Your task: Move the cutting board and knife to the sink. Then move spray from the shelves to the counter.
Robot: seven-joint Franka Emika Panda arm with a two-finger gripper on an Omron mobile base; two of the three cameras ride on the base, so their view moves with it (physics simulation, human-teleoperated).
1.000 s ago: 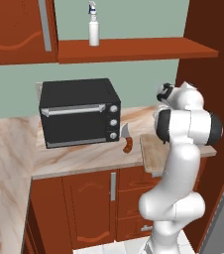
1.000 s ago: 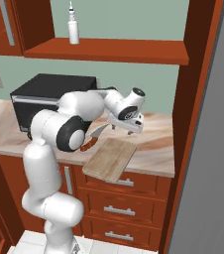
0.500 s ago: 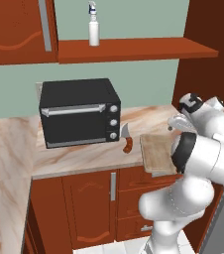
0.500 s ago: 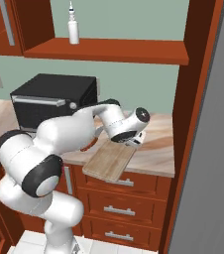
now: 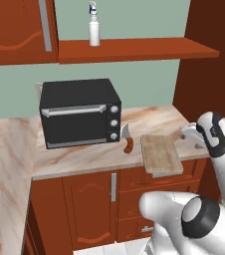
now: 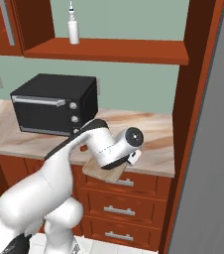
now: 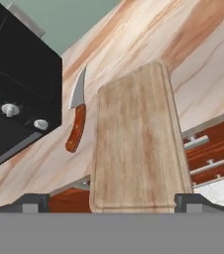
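The cutting board (image 7: pixel 136 134) lies on the counter (image 5: pixel 84 155), its near end hanging past the front edge. In the hand view, my open gripper (image 7: pixel 112 202) hovers over that near end, one dark fingertip (image 7: pixel 32 202) on each side of the board's width. The knife (image 7: pixel 77 119) rests on the counter between board and oven, touching neither. From the left base view the board (image 5: pixel 161 153) and knife (image 5: pixel 128 139) sit left of my gripper (image 5: pixel 189 133). The spray (image 5: pixel 93 31) stands on the shelves (image 5: pixel 134 50). The sink is out of view.
A black oven (image 5: pixel 79 112) stands on the counter left of the knife. Reddish-brown drawers (image 6: pixel 124 208) run under the counter. A tall wooden side panel (image 6: pixel 196 99) closes off the right end. A wall cabinet (image 5: pixel 15 30) hangs at the upper left.
The arm has swung out to the right and lowered, bringing the hand from above the board's far end to the board's near right end. The board, knife and spray have not moved.
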